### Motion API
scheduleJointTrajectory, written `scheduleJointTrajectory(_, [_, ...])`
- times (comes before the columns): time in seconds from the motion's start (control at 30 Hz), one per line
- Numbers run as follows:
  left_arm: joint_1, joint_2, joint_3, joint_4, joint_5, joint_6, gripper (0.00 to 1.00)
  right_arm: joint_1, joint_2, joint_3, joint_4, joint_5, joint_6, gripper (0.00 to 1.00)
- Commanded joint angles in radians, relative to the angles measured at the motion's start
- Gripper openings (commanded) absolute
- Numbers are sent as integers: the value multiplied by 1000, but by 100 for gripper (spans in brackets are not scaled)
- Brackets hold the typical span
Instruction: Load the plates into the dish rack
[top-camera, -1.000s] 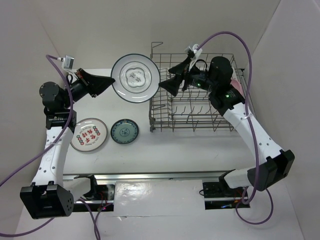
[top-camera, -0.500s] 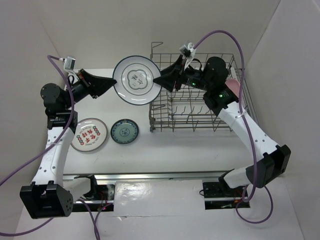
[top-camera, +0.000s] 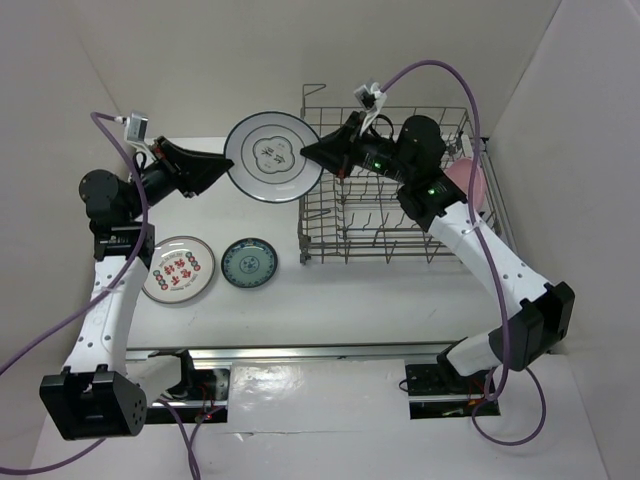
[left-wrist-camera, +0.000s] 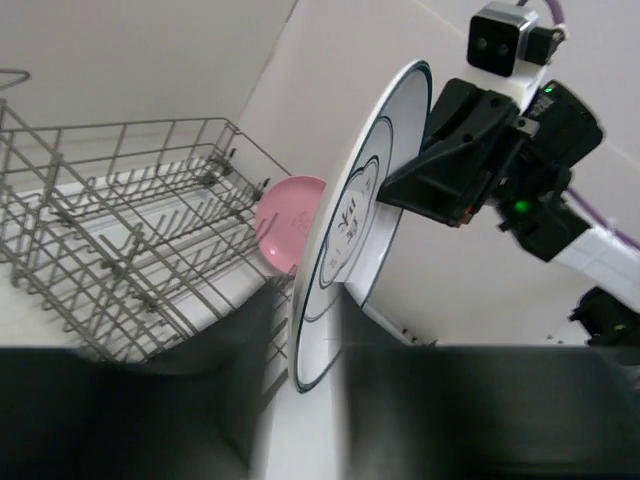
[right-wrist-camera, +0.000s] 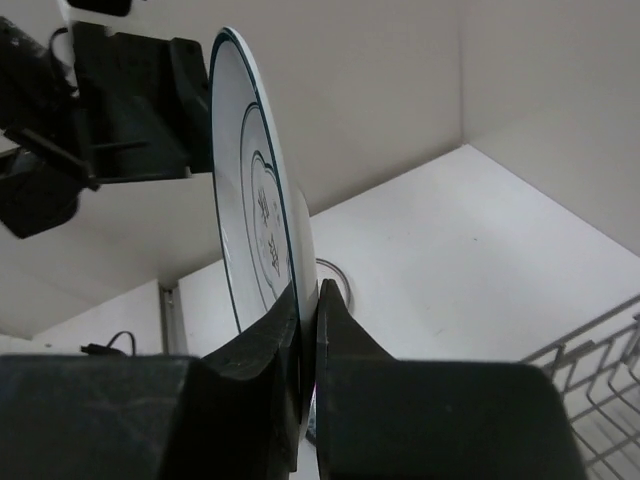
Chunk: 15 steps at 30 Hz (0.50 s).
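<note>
The white plate with dark rim and centre motif (top-camera: 272, 158) (right-wrist-camera: 250, 200) hangs upright in the air left of the dish rack (top-camera: 400, 215) (left-wrist-camera: 120, 230), between both grippers. My right gripper (top-camera: 308, 152) (right-wrist-camera: 308, 300) is shut on its right rim. My left gripper (top-camera: 222, 168) (left-wrist-camera: 300, 400) straddles the opposite rim with its jaws slightly parted, a gap showing beside the plate (left-wrist-camera: 350, 220). A pink plate (top-camera: 468, 180) (left-wrist-camera: 285, 215) stands in the rack's right end. The red-patterned plate (top-camera: 177, 269) and the teal plate (top-camera: 249, 262) lie flat on the table.
The rack's raised wire handle (top-camera: 318, 90) stands at its far left corner, close behind the held plate. White walls enclose the table on the back and both sides. Purple cables (top-camera: 440, 70) loop above both arms.
My right gripper moved left onto the plate's rim and shut on it. My left gripper's jaws have eased apart. The plate shifted slightly up.
</note>
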Motion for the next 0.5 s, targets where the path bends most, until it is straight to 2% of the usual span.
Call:
scheduleJointTrajectory(0.0, [-3,-40,8,-36,-61,42,67,19,-26,98,-112,165,-94,0])
scheduleJointTrajectory(0.03, [-3,-52,8,-52,-61,42,85,19,-26,116,-146,216,-109,0])
scheduleJointTrajectory(0.07, [-3,-52,8,-67,-84,57,99,19,-35,156,-180,265,-122,0])
scheduleJointTrajectory(0.23, [-3,-52,19,-187,-130,111,100,-101,-44,293,-367,544,-193,0])
scheduleJointTrajectory(0.33, [6,-42,28,-254,-150,141,100,-199,-44,343,-412,615,-274,0])
scheduleJointTrajectory(0.47, [6,-20,37,-301,-159,162,100,-353,-32,353,-387,606,-293,0])
